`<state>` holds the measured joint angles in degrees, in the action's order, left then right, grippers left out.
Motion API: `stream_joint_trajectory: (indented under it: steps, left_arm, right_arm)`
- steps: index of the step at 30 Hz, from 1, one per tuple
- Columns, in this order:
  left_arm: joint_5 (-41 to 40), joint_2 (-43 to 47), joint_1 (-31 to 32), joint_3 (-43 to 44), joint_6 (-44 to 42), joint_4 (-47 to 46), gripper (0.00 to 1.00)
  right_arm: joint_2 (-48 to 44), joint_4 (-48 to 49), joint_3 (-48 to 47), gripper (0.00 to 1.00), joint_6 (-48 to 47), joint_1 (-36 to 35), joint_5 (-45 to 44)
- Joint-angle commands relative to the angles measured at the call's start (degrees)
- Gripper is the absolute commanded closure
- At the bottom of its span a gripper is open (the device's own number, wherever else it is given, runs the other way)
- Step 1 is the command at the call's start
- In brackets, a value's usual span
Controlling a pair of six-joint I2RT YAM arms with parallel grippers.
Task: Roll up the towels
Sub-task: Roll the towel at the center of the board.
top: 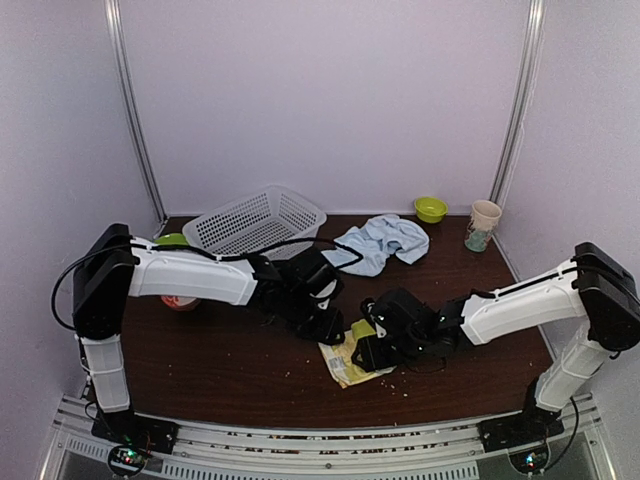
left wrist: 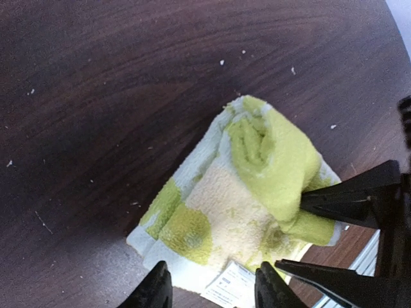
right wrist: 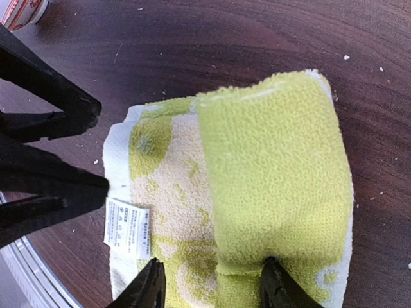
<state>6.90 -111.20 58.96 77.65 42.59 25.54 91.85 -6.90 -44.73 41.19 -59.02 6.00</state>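
Half-rolled lemon-print towel (right wrist: 257, 192) lies on the table (top: 230, 370); left fingers (left wrist: 155, 292) and right fingers (right wrist: 146, 292) stand parted over it, gripping nothing.

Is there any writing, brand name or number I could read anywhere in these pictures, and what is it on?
Nothing can be read.
Care label on the lemon towel: printed lines, too blurred to read.
Red-and-white container: red marks, cut off and blurred.

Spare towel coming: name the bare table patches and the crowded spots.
Bare: front left, between the left gripper and the table edge; right, between paper cup and right gripper. Crowded: centre, both grippers over the lemon towel; back row, basket and blue towel.
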Motion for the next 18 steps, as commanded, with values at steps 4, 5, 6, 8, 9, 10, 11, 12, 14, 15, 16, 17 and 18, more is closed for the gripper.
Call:
stream_joint_trajectory:
  steps: [4, 5, 6, 8, 9, 10, 11, 12, 14, 15, 16, 17, 18]
  left_arm:
    - [-0.71, 2.28, -0.07, 2.13, 1.41, -3.72, 0.56]
    - [-0.13, 1.73, -0.15, 2.94, 1.52, -4.27, 0.56]
    - [0.34, 0.79, -0.16, 3.93, 1.55, -4.57, 0.57]
    - [0.95, -0.89, -0.16, 6.00, 1.46, -4.60, 0.57]
    - [1.06, -1.73, -0.16, 7.02, 1.47, -4.42, 0.57]
    - [1.17, -2.53, -0.16, 7.84, 1.47, -4.29, 0.57]
    - [1.35, -3.21, -0.16, 8.66, 1.52, -4.15, 0.57]
    - [1.43, -4.02, -0.24, 9.43, 1.49, -3.96, 0.57]
    - [1.94, -5.30, -0.40, 10.67, 1.35, -3.60, 0.57]
    - [2.23, -5.78, -0.49, 11.11, 1.26, -3.57, 0.57]
    - [2.57, -6.25, -0.51, 11.48, 1.17, -3.57, 0.57]
    - [2.80, -6.77, -0.59, 11.87, 1.09, -3.57, 0.57]
    - [2.98, -7.30, -0.60, 12.25, 1.04, -3.50, 0.58]
  right_arm:
    - [1.31, 4.52, 4.24, 0.48, 1.29, -0.36, 1.04]
    - [1.35, 4.95, 4.41, 0.48, 1.27, -0.30, 1.03]
    - [1.32, 5.28, 4.61, 0.48, 1.26, -0.29, 0.95]
    - [1.31, 5.48, 4.95, 0.48, 1.19, -0.26, 0.94]
    - [1.23, 5.50, 4.94, 0.48, 1.09, -0.35, 0.94]
    - [1.22, 5.50, 5.05, 0.48, 0.99, -0.26, 0.94]
    - [1.13, 5.62, 5.01, 0.47, 0.93, -0.29, 0.94]
    - [1.01, 5.64, 5.08, 0.47, 0.84, -0.29, 0.94]
    - [0.88, 5.62, 5.16, 0.47, 0.76, -0.22, 0.94]
    - [0.89, 5.52, 5.14, 0.47, 0.67, -0.23, 0.94]
    - [0.93, 5.54, 5.09, 0.47, 0.64, -0.29, 0.94]
    - [0.92, 5.57, 5.10, 0.47, 0.67, -0.22, 1.02]
    - [0.85, 5.50, 5.08, 0.47, 0.56, -0.21, 1.03]
